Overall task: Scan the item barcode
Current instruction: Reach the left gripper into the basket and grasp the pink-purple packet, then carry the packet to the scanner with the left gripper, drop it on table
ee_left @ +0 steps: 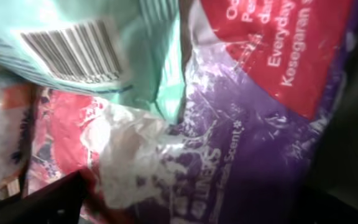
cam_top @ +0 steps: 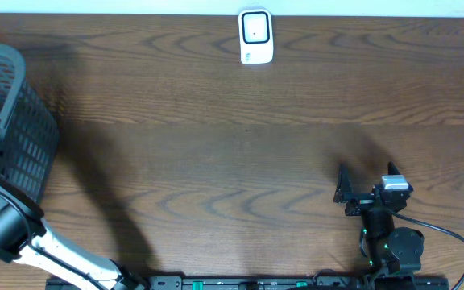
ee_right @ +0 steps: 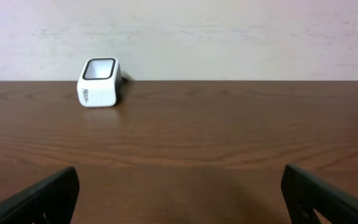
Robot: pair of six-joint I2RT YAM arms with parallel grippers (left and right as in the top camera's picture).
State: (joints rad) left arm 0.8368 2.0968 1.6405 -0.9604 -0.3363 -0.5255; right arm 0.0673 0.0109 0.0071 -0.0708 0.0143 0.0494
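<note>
The white barcode scanner (cam_top: pixel 255 36) stands at the far edge of the table, its dark window facing up; it also shows left of centre in the right wrist view (ee_right: pixel 98 82). My left arm (cam_top: pixel 6 229) reaches into the grey-green basket (cam_top: pixel 14 121). My left gripper (ee_left: pixel 185 208) hangs open over the packs inside, holding nothing. A mint-green pack (ee_left: pixel 73 50) shows its barcode, and a purple pack (ee_left: pixel 247 124) with a red label lies beside it. My right gripper (cam_top: pixel 366 171) rests open and empty at the near right (ee_right: pixel 179 193).
Crumpled clear plastic (ee_left: pixel 129 149) and a red pack (ee_left: pixel 61 130) also lie in the basket. The brown wooden table (cam_top: pixel 232 145) spreads between basket, scanner and right arm. A pale wall rises behind the scanner.
</note>
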